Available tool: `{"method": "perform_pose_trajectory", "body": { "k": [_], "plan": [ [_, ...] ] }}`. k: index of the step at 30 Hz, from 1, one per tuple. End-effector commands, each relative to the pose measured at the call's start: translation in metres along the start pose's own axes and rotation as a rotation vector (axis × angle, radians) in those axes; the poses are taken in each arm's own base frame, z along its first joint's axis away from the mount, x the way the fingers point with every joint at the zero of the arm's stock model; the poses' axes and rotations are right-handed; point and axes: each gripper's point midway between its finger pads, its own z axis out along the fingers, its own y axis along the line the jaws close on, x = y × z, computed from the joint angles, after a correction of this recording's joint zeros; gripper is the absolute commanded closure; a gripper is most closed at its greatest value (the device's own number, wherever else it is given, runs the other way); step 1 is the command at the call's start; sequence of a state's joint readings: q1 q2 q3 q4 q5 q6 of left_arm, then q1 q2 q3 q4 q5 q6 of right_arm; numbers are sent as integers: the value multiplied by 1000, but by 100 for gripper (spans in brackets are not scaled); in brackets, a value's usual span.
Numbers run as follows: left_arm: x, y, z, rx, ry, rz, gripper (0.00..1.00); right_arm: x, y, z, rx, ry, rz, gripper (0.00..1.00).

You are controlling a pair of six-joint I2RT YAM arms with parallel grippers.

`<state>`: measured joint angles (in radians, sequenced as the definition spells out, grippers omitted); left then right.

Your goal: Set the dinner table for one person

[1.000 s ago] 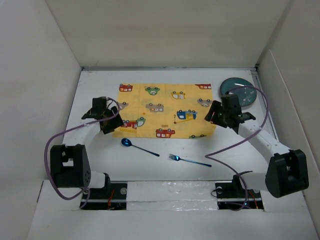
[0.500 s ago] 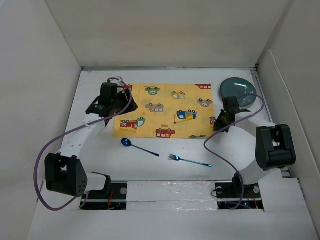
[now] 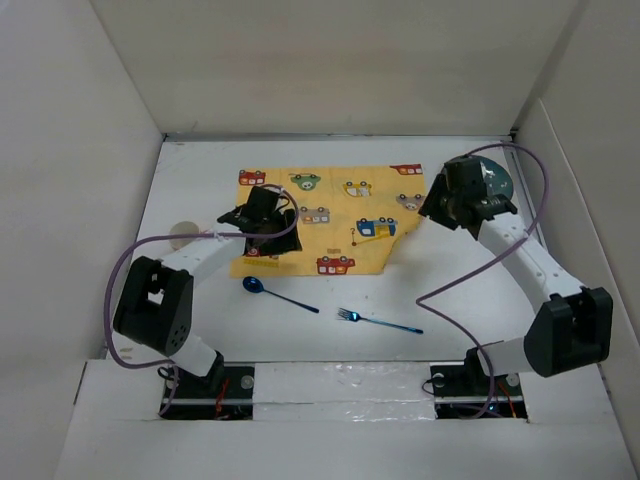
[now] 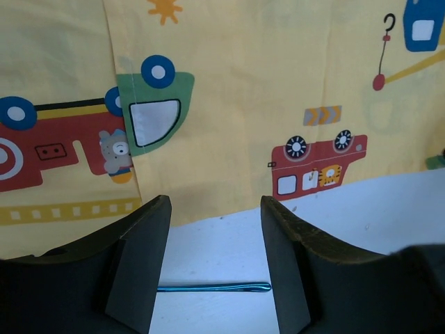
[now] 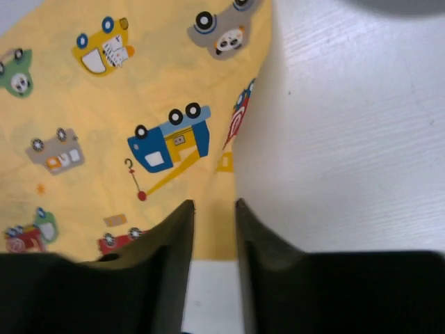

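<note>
The yellow cartoon placemat point(image 3: 330, 215) lies on the white dinner table point(image 3: 200, 300). Its near right corner is drawn inward and up. My right gripper point(image 3: 440, 208) hangs by the mat's right edge. In the right wrist view its jaws point(image 5: 214, 203) stand narrow, with a strip of the mat point(image 5: 139, 83) between them. My left gripper point(image 3: 262, 222) is open over the mat's near left part. In the left wrist view point(image 4: 215, 202) the mat's near edge point(image 4: 243, 104) and the blue spoon's handle point(image 4: 215, 287) show between the fingers.
A blue spoon point(image 3: 278, 295) and a blue fork point(image 3: 380, 321) lie on the table in front of the mat. A teal plate point(image 3: 500, 178) sits at the back right, partly behind the right arm. A pale round spot point(image 3: 182, 235) lies left. White walls enclose the table.
My right gripper moved back toward the plate, and the mat's near right corner came with it. My left gripper moved from the mat's left edge inward over its left part.
</note>
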<state>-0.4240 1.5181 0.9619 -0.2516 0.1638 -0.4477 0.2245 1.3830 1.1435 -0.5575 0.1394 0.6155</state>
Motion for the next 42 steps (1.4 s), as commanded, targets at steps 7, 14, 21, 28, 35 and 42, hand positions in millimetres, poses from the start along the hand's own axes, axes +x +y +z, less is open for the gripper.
{"method": "perform_pose_trajectory", "body": {
  "k": [7, 14, 21, 28, 35, 42],
  "plan": [
    [-3, 14, 2, -70, -21, 10, 48, 57, -46, 21, 172, 137, -43, 34],
    [-10, 12, -8, -70, -46, 28, 48, 29, -40, 22, 212, 55, -66, 60],
    [-11, 7, -11, -50, -51, 18, 49, 9, -41, -1, 229, -66, -35, 63],
    [-49, -48, -50, 161, -147, 26, 86, -17, -41, 21, 15, -110, 149, 100],
    [-102, -101, -121, 348, -337, 78, 100, -75, -69, 52, -58, -213, 449, 89],
    [-112, -114, -169, 403, -445, 162, 74, -95, -145, 94, 45, -217, 741, 44]
  ]
}}
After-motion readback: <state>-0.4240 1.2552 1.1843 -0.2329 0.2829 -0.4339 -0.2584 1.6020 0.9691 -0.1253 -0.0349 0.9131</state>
